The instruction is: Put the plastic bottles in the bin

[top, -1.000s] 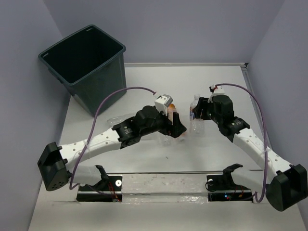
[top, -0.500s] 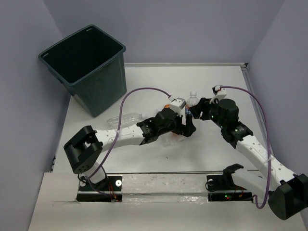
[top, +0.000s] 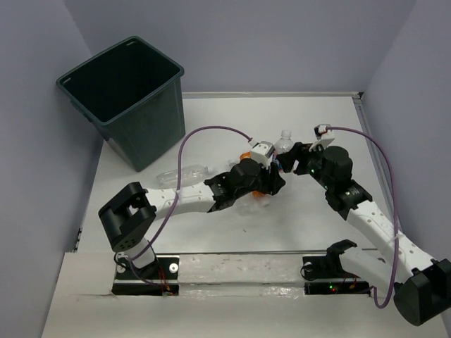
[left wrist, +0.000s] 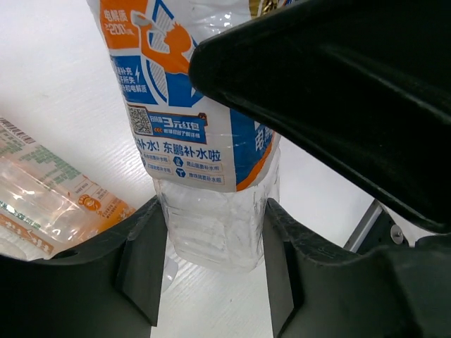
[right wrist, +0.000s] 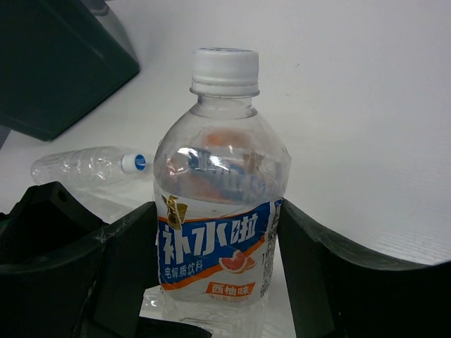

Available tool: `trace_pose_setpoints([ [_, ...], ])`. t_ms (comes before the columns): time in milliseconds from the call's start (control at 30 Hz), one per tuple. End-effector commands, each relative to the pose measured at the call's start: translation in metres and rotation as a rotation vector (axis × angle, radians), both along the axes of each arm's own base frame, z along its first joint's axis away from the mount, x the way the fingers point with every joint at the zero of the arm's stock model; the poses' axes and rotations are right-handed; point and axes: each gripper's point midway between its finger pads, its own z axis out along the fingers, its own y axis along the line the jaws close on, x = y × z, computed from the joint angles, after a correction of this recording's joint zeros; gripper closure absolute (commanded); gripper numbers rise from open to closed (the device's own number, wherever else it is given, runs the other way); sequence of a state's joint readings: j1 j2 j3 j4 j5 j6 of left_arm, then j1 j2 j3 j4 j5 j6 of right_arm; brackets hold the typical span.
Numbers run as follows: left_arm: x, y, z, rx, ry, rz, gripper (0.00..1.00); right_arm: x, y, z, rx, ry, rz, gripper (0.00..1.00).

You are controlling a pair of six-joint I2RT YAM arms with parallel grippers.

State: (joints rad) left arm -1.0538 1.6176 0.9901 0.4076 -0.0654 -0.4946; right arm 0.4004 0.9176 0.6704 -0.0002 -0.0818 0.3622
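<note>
Centrally, both jaws meet one upright labelled bottle (top: 285, 139).
We see open bench (top: 211, 120) toward the far-left bin (top: 151, 134); left jaws clench the bottle, right jaws flank it, grip unclear.

Left gripper (left wrist: 215, 239) clamped, right gripper (right wrist: 217, 236) facing it

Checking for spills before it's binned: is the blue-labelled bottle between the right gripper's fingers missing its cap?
No, the right wrist view shows a white cap sitting on top of the blue-labelled bottle.
</note>
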Motion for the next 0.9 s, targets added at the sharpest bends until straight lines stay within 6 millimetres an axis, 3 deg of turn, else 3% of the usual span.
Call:
trace_pose_setpoints([
  [0,0.014,0.005,0.045,-0.101,-0.085,0.064,0.52,-0.002,0.005,0.024,0.041,-0.088,0.025,0.31],
  [133,0.014,0.006,0.045,-0.108,-0.088,0.067,0.60,-0.003,0.007,0.023,0.040,-0.086,0.036,0.27],
  [200,0.015,0.015,0.055,-0.115,-0.112,0.086,0.60,-0.002,0.006,0.023,0.037,-0.085,0.034,0.10],
  [267,0.022,0.028,0.061,-0.116,-0.133,0.127,0.60,-0.003,0.006,0.023,0.037,-0.087,0.035,0.05],
  [367,0.031,0.058,0.072,-0.131,-0.148,0.185,0.61,-0.007,0.005,0.034,0.054,-0.128,0.037,0.00],
  [500,0.058,0.119,0.097,-0.164,-0.177,0.310,0.65,-0.019,0.005,0.050,0.084,-0.210,0.068,0.01],
  [533,0.056,0.131,0.123,-0.201,-0.216,0.324,0.65,-0.022,0.007,0.052,0.090,-0.220,0.086,0.03],
  [600,0.064,0.153,0.153,-0.173,-0.281,0.376,0.65,-0.021,0.009,0.052,0.089,-0.223,0.096,0.07],
  [667,0.064,0.177,0.192,-0.185,-0.347,0.416,0.65,-0.015,0.014,0.037,0.059,-0.174,0.112,0.09],
  [700,0.072,0.199,0.198,-0.145,-0.361,0.465,0.65,-0.012,0.016,0.028,0.044,-0.142,0.119,0.10],
  [733,0.071,0.217,0.239,-0.192,-0.416,0.506,0.64,-0.009,0.019,0.030,0.037,-0.129,0.133,0.10],
  [800,0.076,0.248,0.264,-0.177,-0.445,0.582,0.64,-0.003,0.024,0.007,-0.002,-0.045,0.150,0.10],
  [833,0.079,0.276,0.296,-0.201,-0.499,0.656,0.63,-0.003,0.027,0.005,-0.004,-0.033,0.164,0.09],
  [867,0.081,0.290,0.309,-0.205,-0.519,0.695,0.63,-0.001,0.028,-0.003,-0.014,-0.008,0.170,0.09],
])
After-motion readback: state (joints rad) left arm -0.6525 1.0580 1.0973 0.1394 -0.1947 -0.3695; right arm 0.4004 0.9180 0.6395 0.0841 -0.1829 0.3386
